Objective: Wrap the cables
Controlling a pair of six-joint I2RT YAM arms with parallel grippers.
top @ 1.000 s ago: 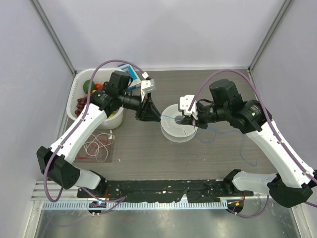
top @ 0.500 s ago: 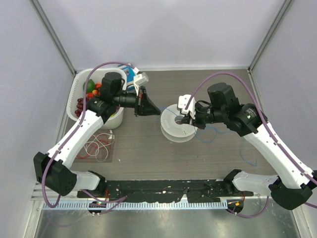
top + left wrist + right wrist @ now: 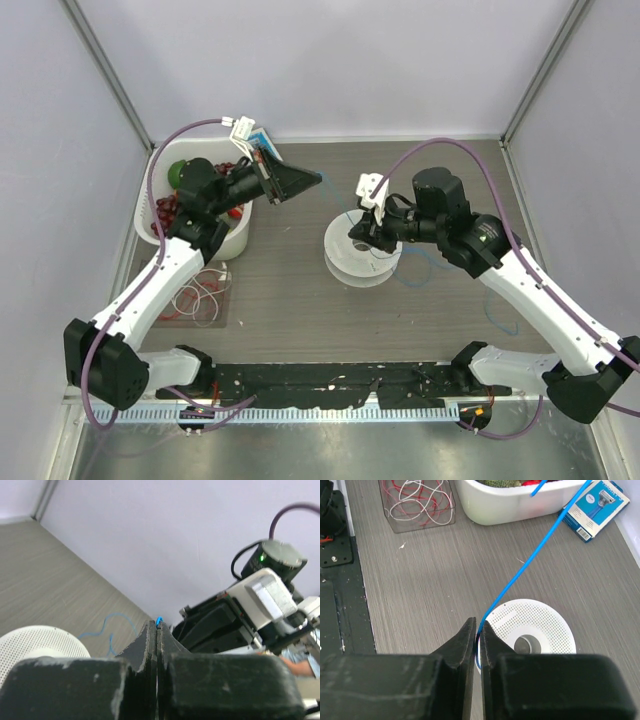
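The left gripper (image 3: pixel 156 629), raised near the white bin (image 3: pixel 145 200), has its jaws pressed together on the blue cable (image 3: pixel 530 562), which runs slantwise down to the right gripper (image 3: pixel 477 630) over the white perforated spool (image 3: pixel 540 620) on the counter (image 3: pixel 290 290). There the cable sits in a thin slit between the jaws, and I cannot tell whether they pinch it. Red and white cables (image 3: pixel 417 500) lie looped in a clear tray (image 3: pixel 395 527).
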